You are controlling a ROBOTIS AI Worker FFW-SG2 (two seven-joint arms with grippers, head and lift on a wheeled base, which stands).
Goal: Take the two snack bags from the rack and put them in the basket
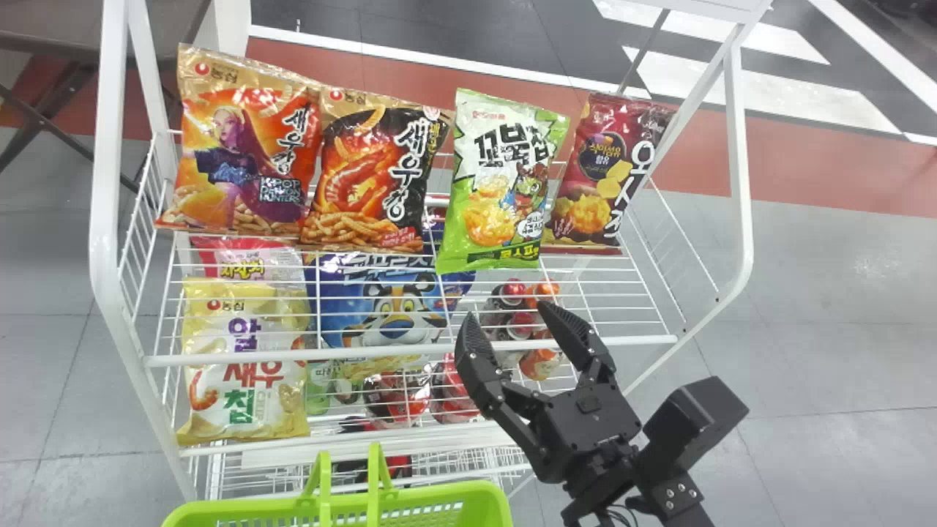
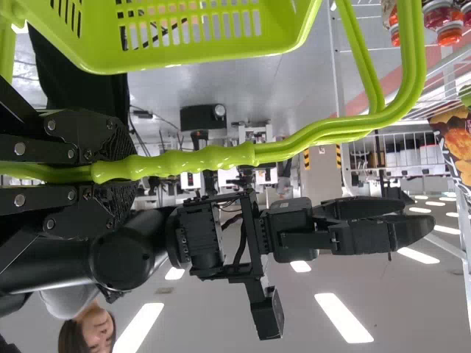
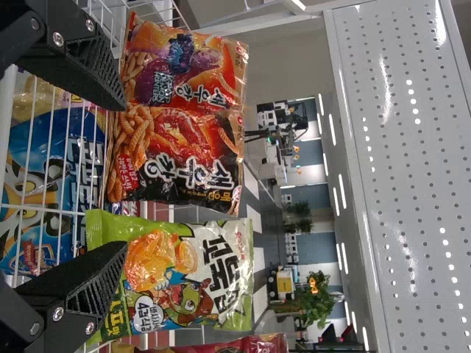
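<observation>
1. Snack bags, four, standing in a row on the upper shelf of the rack [image 1: 105,183]: orange bag [image 1: 245,157], black-and-orange bag [image 1: 373,176], green bag [image 1: 505,179], dark red bag [image 1: 607,176]. Which two are wanted: cannot tell.
2. Right gripper [image 1: 506,313], empty, fingers spread apart, before the shelf. Fault to expect: a straight advance off-centre, one finger striking the green bag and knocking it askew instead of passing beside it.
3. Front rail [image 1: 410,350], white, crossing near the right gripper. Fault: knuckles or wrist fouling the bar if the approach runs too low; a bag snagging there on the way out.
4. Orange and black-and-orange bags, edges meeting. Fault: a finger pushed between them may shove one aside, or the grip may take both.
5. Bag film, glossy, likely slick. Fault: a shallow pinch at an edge, the bag slipping through the wires or to the floor.
6. Basket [image 1: 439,495], green, low before the rack; left gripper [image 2: 132,174] clamped on its handle [image 2: 195,161]. Fault: a bag released too far forward, landing across the handle or tipping the basket.
</observation>
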